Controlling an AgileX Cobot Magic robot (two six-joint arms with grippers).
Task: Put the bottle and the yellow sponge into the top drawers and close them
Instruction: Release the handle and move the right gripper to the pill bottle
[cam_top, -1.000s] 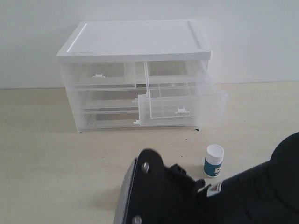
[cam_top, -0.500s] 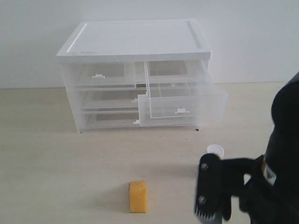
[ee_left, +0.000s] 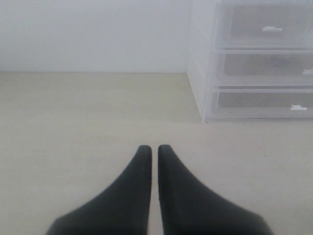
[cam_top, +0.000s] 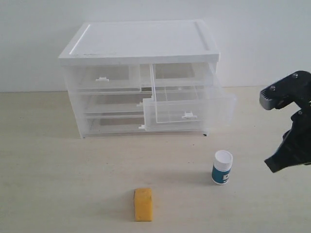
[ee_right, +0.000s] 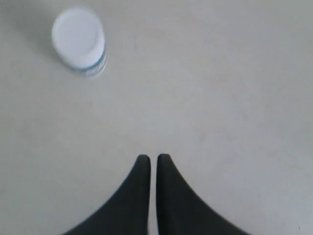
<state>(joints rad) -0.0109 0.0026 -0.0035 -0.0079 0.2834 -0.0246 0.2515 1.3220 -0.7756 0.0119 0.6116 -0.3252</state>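
Fingers (ee_right: 142,171) of the right gripper (ee_right: 152,157) are clenched on nothing; the left gripper (ee_left: 154,147) likewise. The bottle (cam_top: 222,167) stands lower right of centre, the sponge (cam_top: 143,204) at bottom centre. Bottle looks light, stiff, slick: grip its label. Sponge should squash: pinch its long sides.

left wrist cam | left gripper (ee_left: 152,147) in frame foreground, black fingers (ee_left: 129,200) pressed together, thin slit between, nothing held | pale table (ee_left: 73,117) beneath and ahead | cabinet (ee_left: 200,73) in frame background, apart from fingertips | three translucent drawer fronts (ee_left: 264,68) stacked, flush, white tab handles (ee_left: 272,29) | white wall (ee_left: 88,34) behind
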